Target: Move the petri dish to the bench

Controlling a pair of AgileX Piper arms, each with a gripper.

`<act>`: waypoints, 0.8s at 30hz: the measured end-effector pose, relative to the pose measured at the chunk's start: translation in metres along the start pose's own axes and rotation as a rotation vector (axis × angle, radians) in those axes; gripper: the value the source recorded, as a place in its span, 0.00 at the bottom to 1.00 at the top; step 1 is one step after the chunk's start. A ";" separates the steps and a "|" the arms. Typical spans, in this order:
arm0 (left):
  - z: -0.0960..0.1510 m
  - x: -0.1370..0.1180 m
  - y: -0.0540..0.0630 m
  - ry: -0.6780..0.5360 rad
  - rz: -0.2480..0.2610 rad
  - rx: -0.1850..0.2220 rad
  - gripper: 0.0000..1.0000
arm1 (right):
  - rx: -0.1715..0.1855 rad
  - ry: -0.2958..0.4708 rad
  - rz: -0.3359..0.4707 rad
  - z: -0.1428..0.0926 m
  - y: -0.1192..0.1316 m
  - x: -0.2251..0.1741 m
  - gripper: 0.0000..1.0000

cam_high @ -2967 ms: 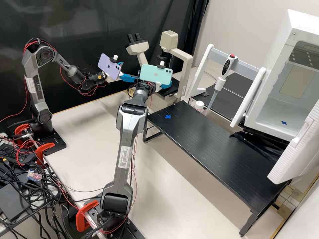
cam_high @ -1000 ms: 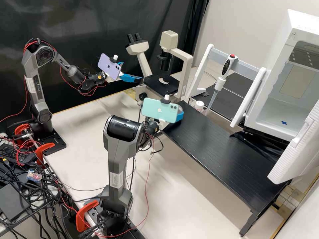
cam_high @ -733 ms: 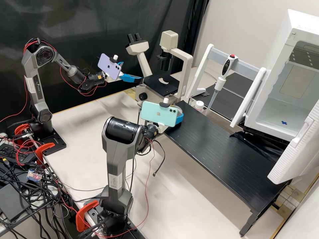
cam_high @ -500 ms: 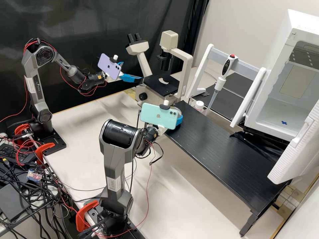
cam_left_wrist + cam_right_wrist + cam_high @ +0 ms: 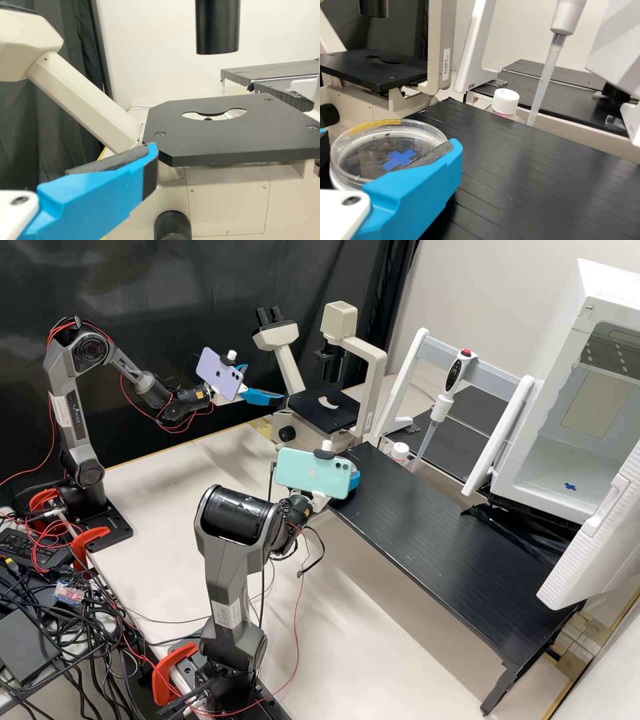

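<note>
Nearly there: right gripper holds the petri dish at the bench

The right gripper, near the centre of the high view, has its blue fingers closed around the clear, round dish. The dish is level at the near-left end of the black bench, with a blue cross showing through it. Whether its base touches the surface, I cannot tell. The step in hand seems to be the placing; next calls for settling it flat, spreading the fingers evenly and backing off without dragging it.

Farther out, the microscope stands at upper centre, with the left gripper just beside it, fingers apart. Right of centre, a pipette hangs upright; the open white cabinet is at upper right.
</note>
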 end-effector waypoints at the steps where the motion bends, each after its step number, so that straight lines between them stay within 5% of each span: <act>1: 0.000 0.000 0.000 0.000 0.000 0.000 1.00 | -0.003 -0.002 0.003 0.000 0.000 -0.002 1.00; 8: 0.000 0.000 0.000 0.000 0.000 0.000 1.00 | 0.005 -0.006 0.043 0.000 0.007 -0.019 1.00; 17: 0.000 0.000 0.000 0.000 0.000 0.000 1.00 | 0.016 0.099 0.227 -0.006 0.029 -0.057 1.00; 24: 0.000 0.000 0.000 0.000 0.000 0.000 1.00 | 0.095 0.152 0.442 -0.007 0.044 -0.087 1.00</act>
